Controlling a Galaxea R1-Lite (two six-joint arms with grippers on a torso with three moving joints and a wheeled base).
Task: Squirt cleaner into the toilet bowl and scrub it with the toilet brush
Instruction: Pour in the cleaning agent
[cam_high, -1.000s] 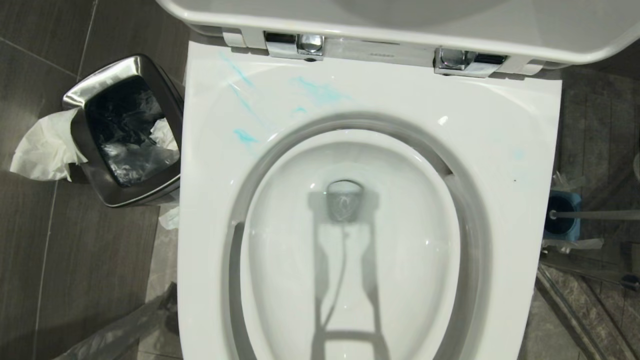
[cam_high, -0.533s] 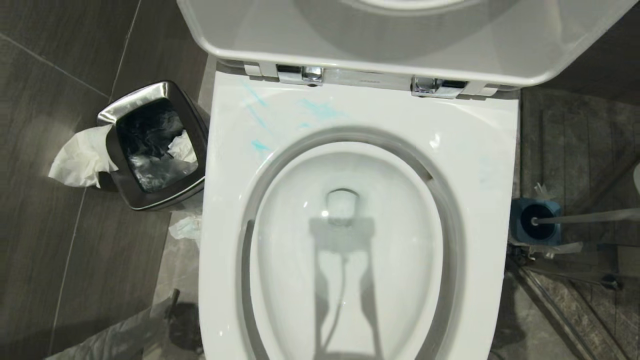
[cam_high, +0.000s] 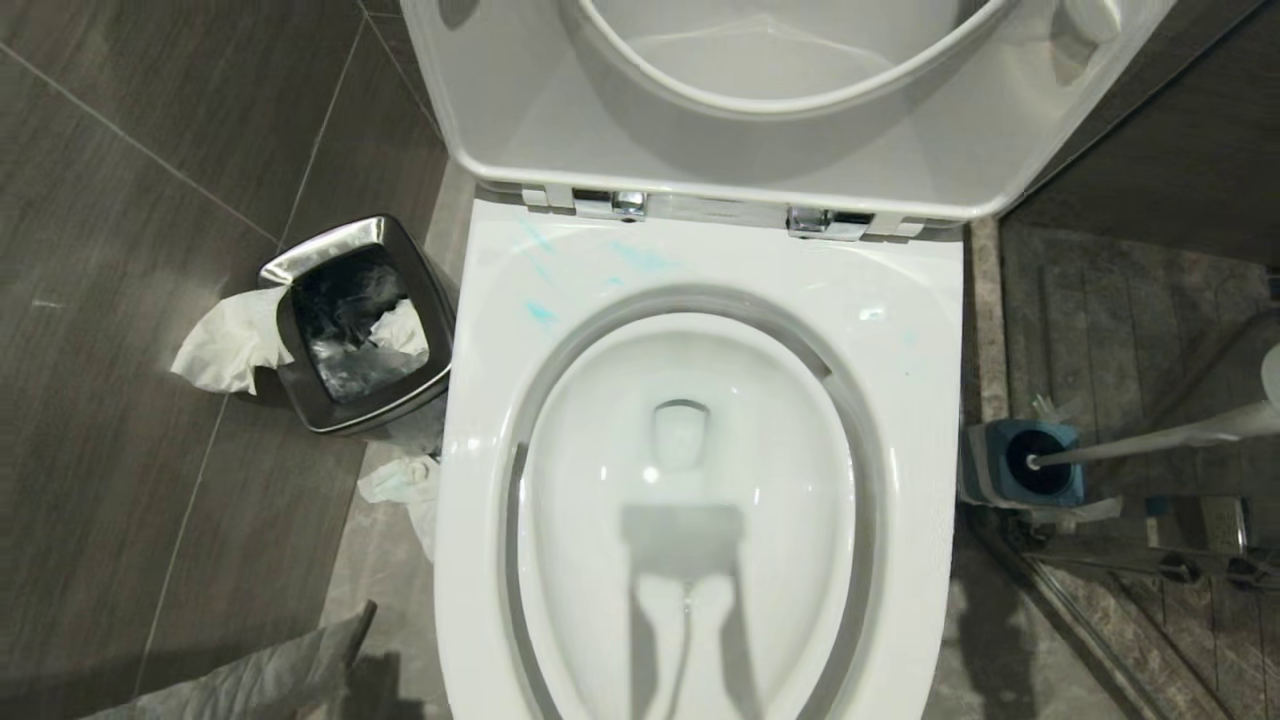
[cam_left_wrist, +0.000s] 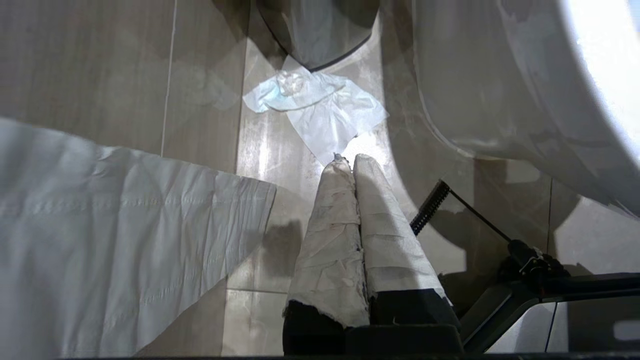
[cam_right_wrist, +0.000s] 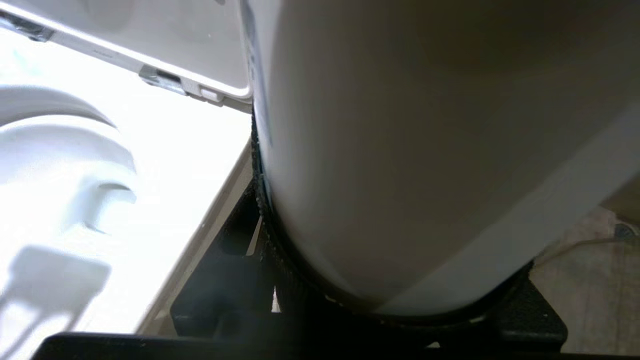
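Toilet-cleaning rig, caught at the squirting stage by the look of it. The right fingers (cam_right_wrist: 257, 200) are spread about halfway and clamped around a big white rounded container (cam_right_wrist: 400, 150), most likely the cleaner bottle. It's held close against the pad, presumably so it can't slip when it gets tipped. The nozzle end can't be seen, so which way it's aimed can't be told.

The toilet bowl (cam_high: 690, 260) sits off to one side of those fingers and lower down, seat and lid flipped up so the basin is exposed. Only a few turquoise streaks of cleaner (cam_high: 541, 314) are seen on the back part of the rim, near the hinges, on the far side from the right fingers. None is seen down in the basin, so more squirting is probably needed.

The toilet brush (cam_high: 1150, 447) is parked upright in its blue holder (cam_high: 1020, 465) on the floor, on the right fingers' side. That keeps it handy, but it hasn't been picked up yet.

The left fingers (cam_left_wrist: 330, 225) are pressed fully together with nothing gripped, pointed at the floor, with a crumpled tissue (cam_left_wrist: 320, 107) lying just past the tips. That arm looks parked out of the way.
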